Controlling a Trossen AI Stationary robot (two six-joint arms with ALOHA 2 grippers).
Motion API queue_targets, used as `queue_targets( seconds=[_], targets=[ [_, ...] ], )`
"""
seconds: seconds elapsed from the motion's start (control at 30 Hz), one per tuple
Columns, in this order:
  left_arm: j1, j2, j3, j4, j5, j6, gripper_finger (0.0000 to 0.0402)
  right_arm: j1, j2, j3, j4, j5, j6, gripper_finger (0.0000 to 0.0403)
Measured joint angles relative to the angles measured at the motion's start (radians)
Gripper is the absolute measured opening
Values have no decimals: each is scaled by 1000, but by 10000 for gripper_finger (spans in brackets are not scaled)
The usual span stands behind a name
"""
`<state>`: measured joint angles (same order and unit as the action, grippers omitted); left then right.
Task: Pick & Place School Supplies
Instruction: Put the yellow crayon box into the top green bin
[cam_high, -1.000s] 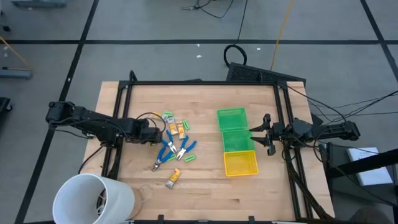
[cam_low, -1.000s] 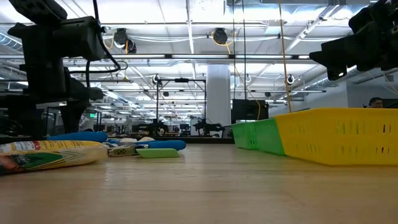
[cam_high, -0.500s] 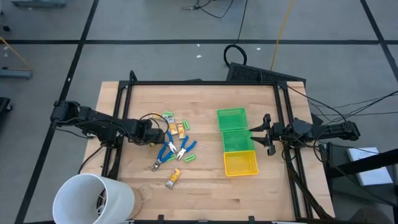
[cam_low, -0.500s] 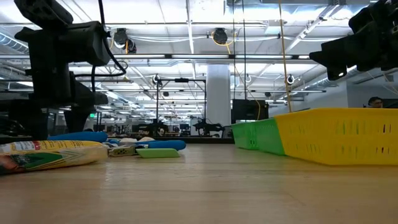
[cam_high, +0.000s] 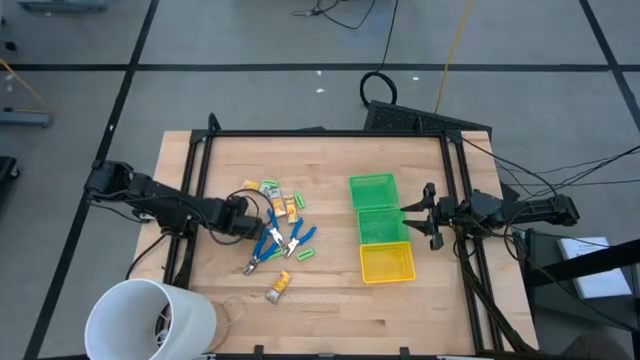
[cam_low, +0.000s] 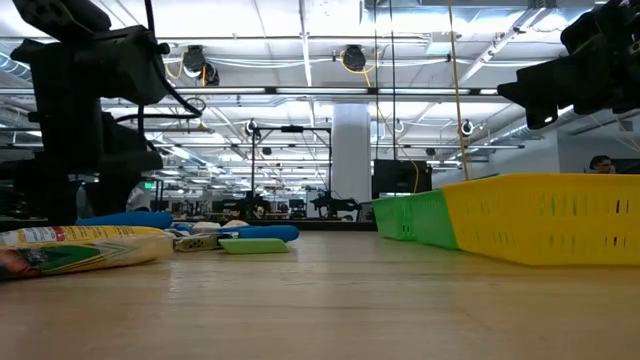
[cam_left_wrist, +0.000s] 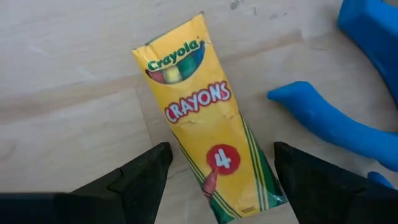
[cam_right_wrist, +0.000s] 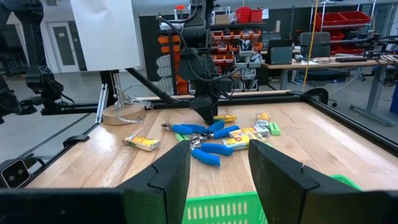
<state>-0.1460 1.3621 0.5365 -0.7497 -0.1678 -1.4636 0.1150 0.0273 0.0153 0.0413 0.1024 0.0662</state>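
Crayon box (cam_left_wrist: 206, 131) close under the left end effector (cam_left_wrist: 217, 186), seen best from the left wrist: fingers spread wide on either side, not touching it. Reads "Crayola", "CRAYONS" and a "4" in a red circle. Blue plier handles (cam_left_wrist: 329, 124) just beside it. From above, only small shapes: left end effector (cam_high: 243, 215) at the near edge of the scattered school supplies (cam_high: 280, 225) on the bench (cam_high: 330, 300). Right end effector (cam_high: 428, 216) beside the green and yellow bins (cam_high: 378, 240), fingers apart, holding nothing. From table height, yellow bin (cam_low: 545, 220) nearest, supplies low at far left.
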Motion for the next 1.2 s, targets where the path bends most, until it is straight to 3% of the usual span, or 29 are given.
queue_targets(
  seconds=[0.33, 0.63, 0.9, 1.2],
  targets=[
    [-1, 0, 0, 0, 12, 5, 286, 0, 0, 0, 0, 0, 0, 155],
    [-1, 1, -4, 11, -26, 14, 178, 0, 0, 0, 0, 0, 0, 155],
    [23, -33, 15, 29, -41, 252, 122, 0, 0, 0, 0, 0, 0, 155],
    [26, -151, 189, 26, -204, 555, 119, 0, 0, 0, 0, 0, 0, 155]
  ],
)
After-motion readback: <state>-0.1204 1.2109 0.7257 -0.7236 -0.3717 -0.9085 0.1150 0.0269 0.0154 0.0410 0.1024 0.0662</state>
